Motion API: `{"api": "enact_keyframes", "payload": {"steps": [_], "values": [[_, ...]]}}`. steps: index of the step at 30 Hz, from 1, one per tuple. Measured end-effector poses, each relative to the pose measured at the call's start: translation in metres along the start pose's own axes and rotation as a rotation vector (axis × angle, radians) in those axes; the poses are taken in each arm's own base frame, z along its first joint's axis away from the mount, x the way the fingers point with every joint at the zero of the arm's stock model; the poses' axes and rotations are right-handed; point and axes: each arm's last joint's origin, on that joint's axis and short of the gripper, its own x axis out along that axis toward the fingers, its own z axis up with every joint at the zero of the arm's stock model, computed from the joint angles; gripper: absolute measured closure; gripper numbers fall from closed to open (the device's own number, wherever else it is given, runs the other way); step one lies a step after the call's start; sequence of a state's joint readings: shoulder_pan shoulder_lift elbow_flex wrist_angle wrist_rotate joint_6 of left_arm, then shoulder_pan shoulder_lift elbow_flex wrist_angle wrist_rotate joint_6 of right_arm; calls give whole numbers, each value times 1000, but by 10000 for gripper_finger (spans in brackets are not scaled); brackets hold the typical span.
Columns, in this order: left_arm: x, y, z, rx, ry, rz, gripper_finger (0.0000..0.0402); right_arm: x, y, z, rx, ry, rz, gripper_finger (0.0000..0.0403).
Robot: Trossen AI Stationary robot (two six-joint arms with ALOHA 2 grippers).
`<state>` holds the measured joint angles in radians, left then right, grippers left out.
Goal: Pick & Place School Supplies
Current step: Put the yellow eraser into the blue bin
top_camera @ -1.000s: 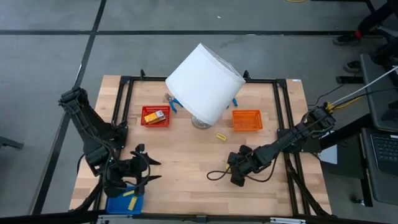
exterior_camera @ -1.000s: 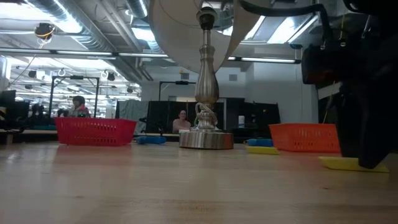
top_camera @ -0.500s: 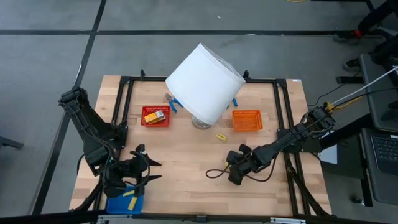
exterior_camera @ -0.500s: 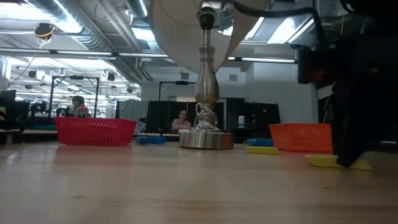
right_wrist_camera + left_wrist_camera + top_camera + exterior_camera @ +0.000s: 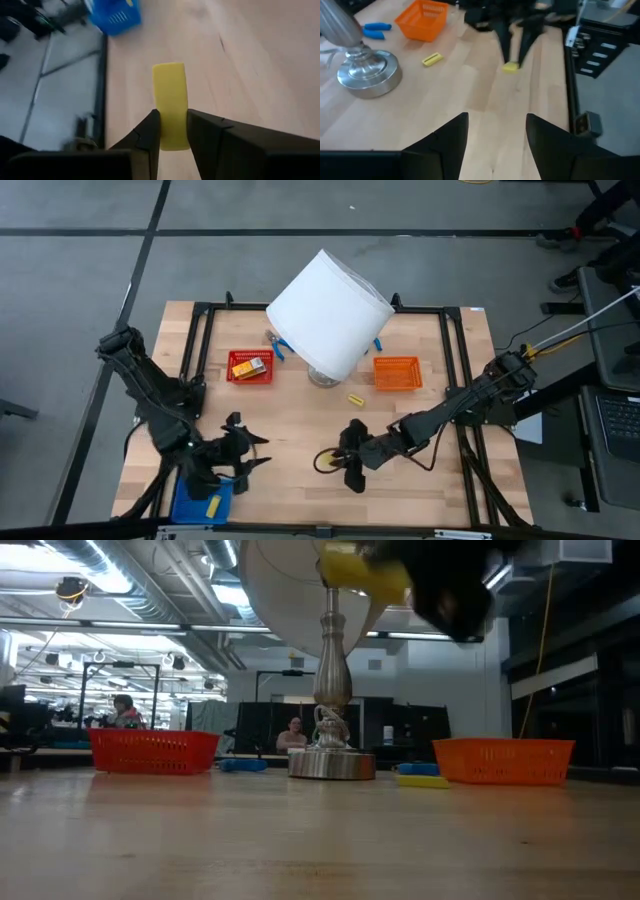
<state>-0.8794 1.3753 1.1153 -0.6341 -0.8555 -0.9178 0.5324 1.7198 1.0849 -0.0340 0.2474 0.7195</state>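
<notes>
You have bare surface (image 5: 290, 435) between the two arms. The lamp base (image 5: 322, 377) and its lampshade (image 5: 328, 312) block the far middle, flanked by red basket (image 5: 250, 367) and orange basket (image 5: 397, 373).

A plain yellow short stick (image 5: 170, 105) is pinched upright between two dark fingers (image 5: 147, 134), lifted clear of the wooden table, in the lower middle of the overhead view. A second yellow stick (image 5: 354, 399) lies flat on the wood near the centre of the overhead view, just left of an orange basket (image 5: 397, 373). A yellow-orange packet with a white label (image 5: 249, 366) rests inside a red basket (image 5: 250, 379) at centre left. Another yellow stick (image 5: 212, 506) lies in a blue tray (image 5: 190, 511) at the lower left. Blue-handled tools (image 5: 375, 30) lie on either side of a silver lamp base (image 5: 369, 75), partly hidden from overhead.
</notes>
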Motion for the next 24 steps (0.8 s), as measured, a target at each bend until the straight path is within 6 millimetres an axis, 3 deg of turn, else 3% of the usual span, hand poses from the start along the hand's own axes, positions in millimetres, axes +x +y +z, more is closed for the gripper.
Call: {"api": "enact_keyframes", "payload": {"steps": [4, 8, 16, 24], "values": [[25, -4, 8, -140, -3, -13, 195, -5, 7, 26, -75, -69, -34, 320], [48, 5, 25, -436, 2, -24, 181, -10, 7, 47, -132, -103, -106, 320], [69, 21, 51, -738, -6, -83, 174, -10, -3, 53, -188, -83, -190, 320], [83, 36, 61, -768, 31, -84, 176, -10, -6, 56, -187, -107, -223, 321]]}}
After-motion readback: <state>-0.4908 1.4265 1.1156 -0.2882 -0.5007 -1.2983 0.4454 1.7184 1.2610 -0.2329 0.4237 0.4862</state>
